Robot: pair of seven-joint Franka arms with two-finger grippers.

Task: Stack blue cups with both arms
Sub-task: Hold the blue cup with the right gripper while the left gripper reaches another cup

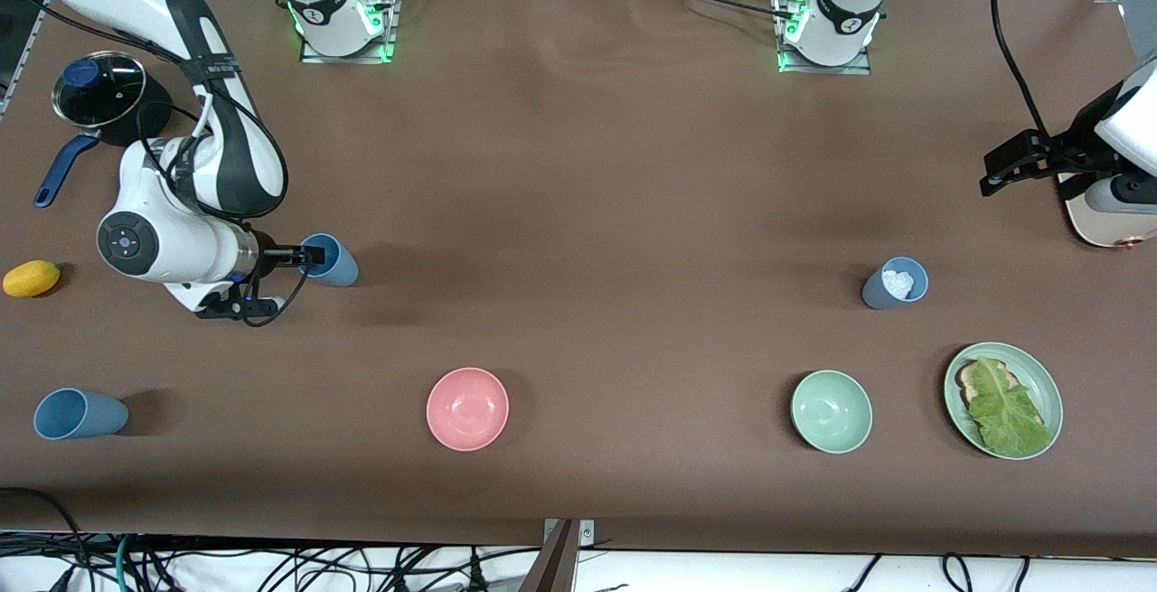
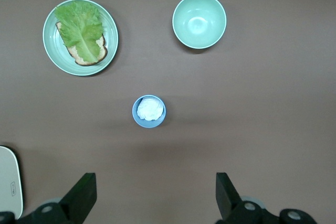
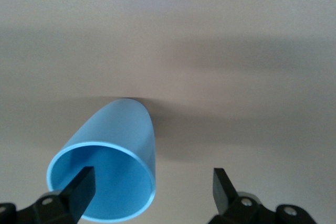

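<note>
Three blue cups show in the front view. One blue cup is at my right gripper, its mouth turned toward the gripper. In the right wrist view, my right gripper is open, with one finger inside this cup's mouth and the other outside it. A second blue cup sits near the front edge at the right arm's end. A third blue cup, holding something white, stands toward the left arm's end and shows in the left wrist view. My left gripper is open and empty, high over the table.
A pink bowl, a pale green bowl and a green plate with bread and lettuce sit nearer the front camera. A lidded pot and a yellow fruit are at the right arm's end. A board lies under the left arm.
</note>
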